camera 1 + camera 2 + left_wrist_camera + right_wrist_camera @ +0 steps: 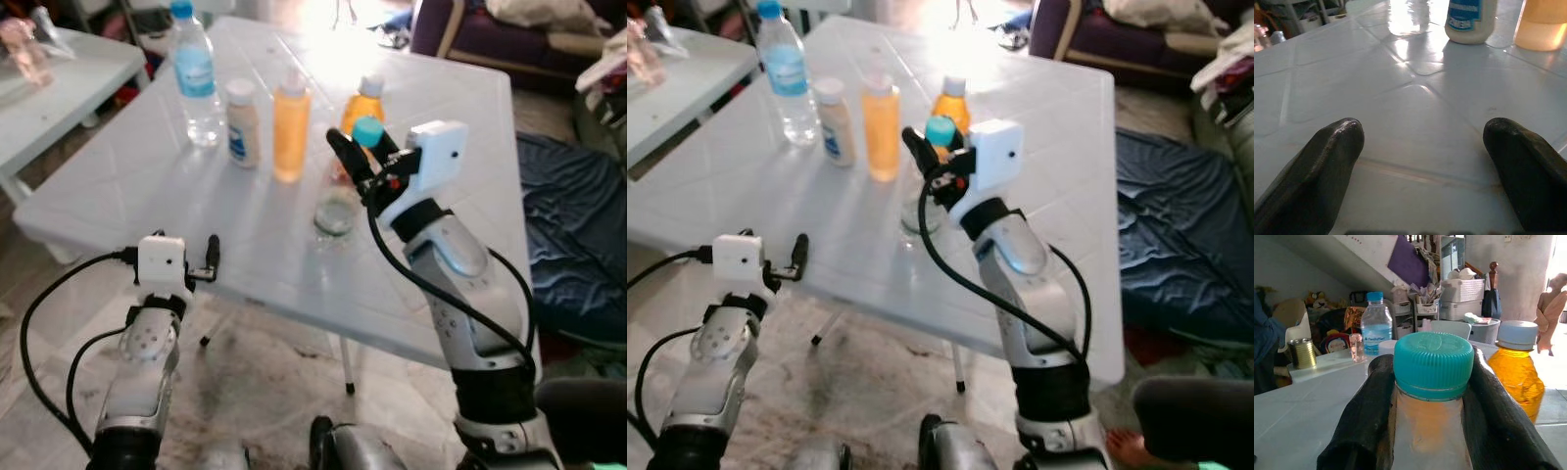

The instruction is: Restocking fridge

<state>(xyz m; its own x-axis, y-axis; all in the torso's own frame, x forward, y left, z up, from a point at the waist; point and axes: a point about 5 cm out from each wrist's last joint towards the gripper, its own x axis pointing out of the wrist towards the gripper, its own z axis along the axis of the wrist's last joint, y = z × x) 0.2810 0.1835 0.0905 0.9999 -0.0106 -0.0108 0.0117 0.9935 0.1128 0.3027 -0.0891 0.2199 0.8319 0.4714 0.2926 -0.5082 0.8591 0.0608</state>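
Right gripper (pixel 1432 431) clamped on teal-capped bottle (pixel 1432 382) neck, mid-surface (pixel 127 186). Smooth plastic, nearly empty, likely light, slippery; shoulder below cap safest hold. Left gripper (pixel 1425 161) apart, near edge.

Teal-capped bottle (pixel 338 201) partly hidden behind right tool (pixel 361 157).

Glossy white plastic table (pixel 147 186), ribbed turquoise plastic cap (pixel 1433 360), clear plastic water bottle (pixel 196 78).

blue blanket (pixel 573 235), purple sofa (pixel 490 29), tin can (pixel 1302 353)
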